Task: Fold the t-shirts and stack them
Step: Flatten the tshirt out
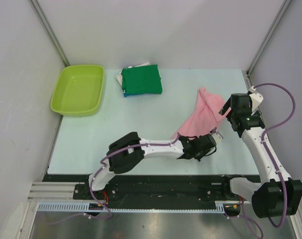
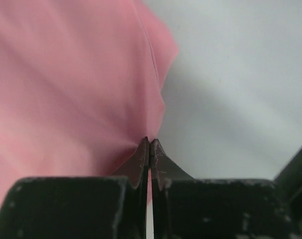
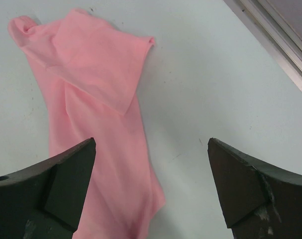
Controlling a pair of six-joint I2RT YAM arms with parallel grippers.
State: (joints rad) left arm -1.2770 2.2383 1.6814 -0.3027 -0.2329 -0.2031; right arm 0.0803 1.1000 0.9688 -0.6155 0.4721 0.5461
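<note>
The light pink t-shirt (image 1: pixel 201 118) lies bunched in a long strip on the right half of the table, running from the back right toward the front. My left gripper (image 1: pixel 214 135) is shut on its near end, and the cloth (image 2: pixel 76 84) stretches away from the closed tips (image 2: pixel 149 142). My right gripper (image 1: pixel 229 113) is open and empty just right of the shirt's far end; the pink cloth (image 3: pixel 98 114) lies below and left of its fingers (image 3: pixel 66 169). A folded stack with a dark green shirt (image 1: pixel 142 81) on top, blue and white beneath, sits at the back centre.
A lime green plastic tub (image 1: pixel 79 89) stands at the back left. The table (image 1: pixel 131 119) is pale. A wall rail (image 3: pixel 275 35) runs along the right edge. White walls close in on three sides.
</note>
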